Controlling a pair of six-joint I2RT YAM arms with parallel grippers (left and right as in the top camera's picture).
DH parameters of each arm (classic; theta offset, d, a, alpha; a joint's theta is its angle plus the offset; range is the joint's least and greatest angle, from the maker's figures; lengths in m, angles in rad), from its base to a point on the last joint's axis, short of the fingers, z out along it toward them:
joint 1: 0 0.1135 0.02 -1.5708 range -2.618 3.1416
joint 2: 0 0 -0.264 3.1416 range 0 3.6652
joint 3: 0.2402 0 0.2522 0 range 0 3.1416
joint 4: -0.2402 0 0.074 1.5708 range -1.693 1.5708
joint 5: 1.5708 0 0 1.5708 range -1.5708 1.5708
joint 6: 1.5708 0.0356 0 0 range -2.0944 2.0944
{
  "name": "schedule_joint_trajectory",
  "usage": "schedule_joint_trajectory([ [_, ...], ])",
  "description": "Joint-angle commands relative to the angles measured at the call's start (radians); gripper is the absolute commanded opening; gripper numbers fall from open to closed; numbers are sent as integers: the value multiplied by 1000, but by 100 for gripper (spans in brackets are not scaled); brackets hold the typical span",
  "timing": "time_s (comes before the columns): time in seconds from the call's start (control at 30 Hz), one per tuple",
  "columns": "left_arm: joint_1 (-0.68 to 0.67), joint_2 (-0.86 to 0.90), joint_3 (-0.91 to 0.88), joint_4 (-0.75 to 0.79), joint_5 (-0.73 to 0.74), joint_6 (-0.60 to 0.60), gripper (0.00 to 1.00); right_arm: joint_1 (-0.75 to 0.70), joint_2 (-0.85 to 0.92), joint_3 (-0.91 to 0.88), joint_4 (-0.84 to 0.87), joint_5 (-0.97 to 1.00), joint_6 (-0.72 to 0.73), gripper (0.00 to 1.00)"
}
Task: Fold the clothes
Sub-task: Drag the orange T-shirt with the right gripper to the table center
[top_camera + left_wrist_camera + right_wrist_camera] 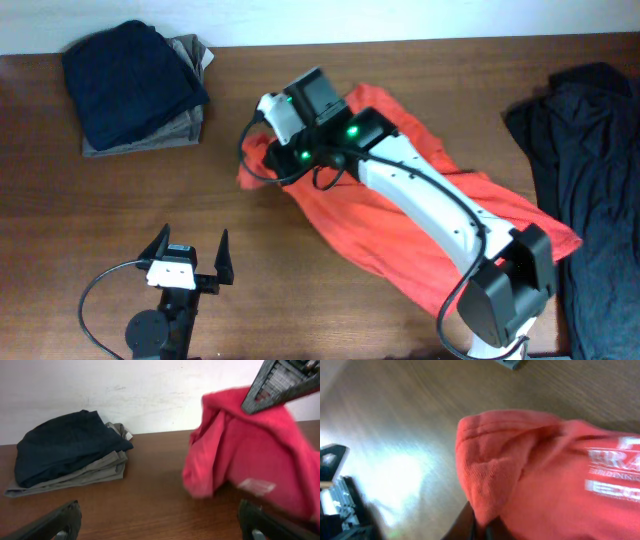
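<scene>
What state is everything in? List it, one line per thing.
T-shirt: unfolded, crumpled, one edge pinched and held up.
right gripper: shut on the T-shirt.
left gripper: open, empty, apart from the T-shirt.
navy and tan garments: folded, stacked.
dark garment at the right edge: unfolded heap.

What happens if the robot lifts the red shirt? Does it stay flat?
Probably not: the shirt sags in folds below the right gripper, so it looks floppy. Likely light, since one pinch holds up a bunch. It may drag, as most rests on the table.
</scene>
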Motion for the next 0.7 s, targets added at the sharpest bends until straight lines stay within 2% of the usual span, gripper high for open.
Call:
schedule_joint_trajectory([
  [0.0, -4, -8, -7, 0, -10, 8, 99, -3, -8, 35, 6, 116, 17, 29],
  [0.03, -4, -7, -7, 0, -10, 8, 99, -14, -16, 61, -24, 153, 14, 39],
  [0.07, -4, -8, -7, 0, -10, 8, 99, -20, -22, 79, -48, 171, 13, 44],
  [0.2, -4, -8, -7, 0, -11, 8, 99, -45, -60, 172, -178, 246, 9, 52],
  [0.27, -4, -8, -7, 0, -10, 8, 99, -53, -74, 225, -254, 287, 10, 69],
  [0.4, -4, -8, -7, 0, -10, 8, 99, -80, -99, 325, -441, 389, 16, 75],
  [0.67, -4, -8, -7, 0, -10, 8, 99, -210, -201, 364, -686, 498, 189, 80],
])
